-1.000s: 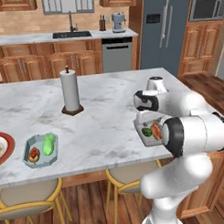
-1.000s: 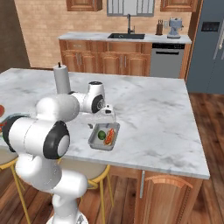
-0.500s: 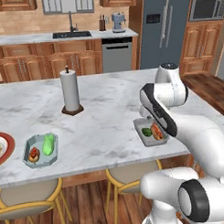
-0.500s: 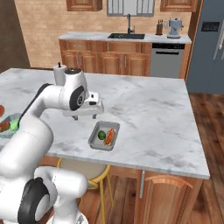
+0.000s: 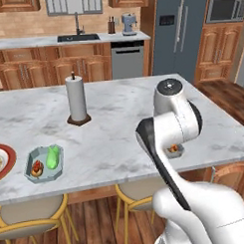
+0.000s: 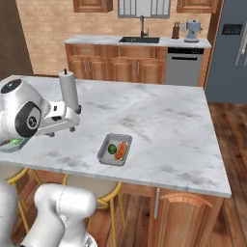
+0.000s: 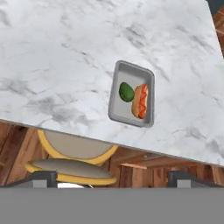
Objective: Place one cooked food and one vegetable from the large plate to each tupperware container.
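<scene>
Plate first: I see the big round white plate with its red-brown rim (image 5: pixel 3 163) at the left edge of the white marble island counter (image 5: pixel 108 109). Just beside it lies the pale blue-grey octagonal tray (image 5: pixel 44 164) with a green vegetable and a reddish food. Well apart, the darker grey tray (image 6: pixel 115 149) holds a round green vegetable (image 7: pixel 126 92) touching a hot dog (image 7: pixel 141 101). My gripper (image 7: pixel 111 177) hangs high above that tray, jaws wide apart, empty.

The end effector (image 7: pixel 112 177) hangs raised, jaws spread wide, empty.
</scene>
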{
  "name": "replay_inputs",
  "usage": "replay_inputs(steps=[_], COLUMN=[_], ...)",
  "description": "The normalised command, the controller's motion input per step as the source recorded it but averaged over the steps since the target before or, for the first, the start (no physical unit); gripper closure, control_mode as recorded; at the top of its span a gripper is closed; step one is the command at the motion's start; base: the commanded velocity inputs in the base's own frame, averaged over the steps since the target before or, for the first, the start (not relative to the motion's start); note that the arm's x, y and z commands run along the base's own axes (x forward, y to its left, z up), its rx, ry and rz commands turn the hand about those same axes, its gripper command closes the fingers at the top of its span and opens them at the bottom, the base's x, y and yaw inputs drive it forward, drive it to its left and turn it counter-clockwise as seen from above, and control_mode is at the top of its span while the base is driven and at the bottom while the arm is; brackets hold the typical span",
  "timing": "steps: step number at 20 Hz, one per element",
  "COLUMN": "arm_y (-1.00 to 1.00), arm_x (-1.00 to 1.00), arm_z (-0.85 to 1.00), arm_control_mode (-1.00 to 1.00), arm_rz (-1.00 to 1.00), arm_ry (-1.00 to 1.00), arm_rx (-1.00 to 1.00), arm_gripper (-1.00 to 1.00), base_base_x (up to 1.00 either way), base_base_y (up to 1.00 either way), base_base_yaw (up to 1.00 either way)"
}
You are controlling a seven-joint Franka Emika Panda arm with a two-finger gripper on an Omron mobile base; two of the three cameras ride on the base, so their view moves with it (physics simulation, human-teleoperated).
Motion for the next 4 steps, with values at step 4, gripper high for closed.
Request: replay_inputs(steps=[4], arm_y=[0.08], arm_x=[-0.14], arm_z=[0.06], arm_control_mode=[-1.00], arm_rz=[-0.07], arm_ry=[0.03], arm_rx=[-0.10], arm_gripper=[-1.00], base_base_x=[0.00], base_base_y=[0.00], base_base_yaw=[0.00])
